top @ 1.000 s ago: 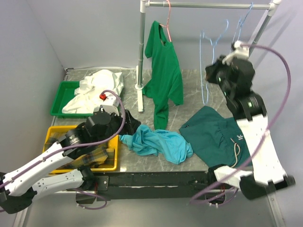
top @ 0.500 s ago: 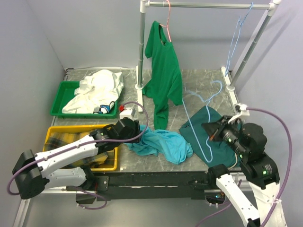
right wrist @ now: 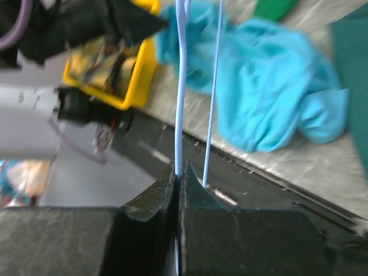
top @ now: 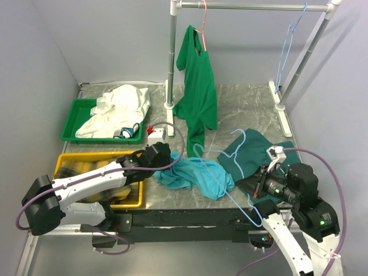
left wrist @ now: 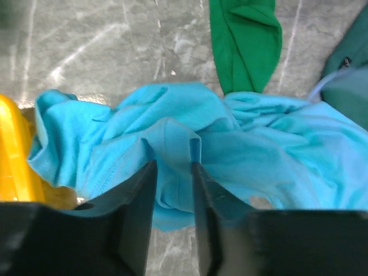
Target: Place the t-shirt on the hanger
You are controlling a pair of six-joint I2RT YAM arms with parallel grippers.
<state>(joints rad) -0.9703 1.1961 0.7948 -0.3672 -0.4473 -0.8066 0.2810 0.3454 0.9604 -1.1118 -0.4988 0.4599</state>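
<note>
The light turquoise t-shirt lies crumpled on the marble table near its front edge. It fills the left wrist view. My left gripper is at the shirt's left edge. Its fingers stand close together with a raised fold of the shirt between them, not yet pinched. My right gripper is shut on the wire of the light-blue hanger, which lies slanted over the shirt's right side, its hook near the dark teal garment. In the right wrist view the wire rises from the shut jaws.
A dark teal garment lies right of the shirt. A green shirt hangs on a pink hanger from the rail, and a second light-blue hanger hangs there too. A yellow bin and a green tray with white cloth are at the left.
My right arm has brought the hanger down from the rail to the table front, over the shirt. My left gripper has reached the shirt's left edge and is closing on a fold.
</note>
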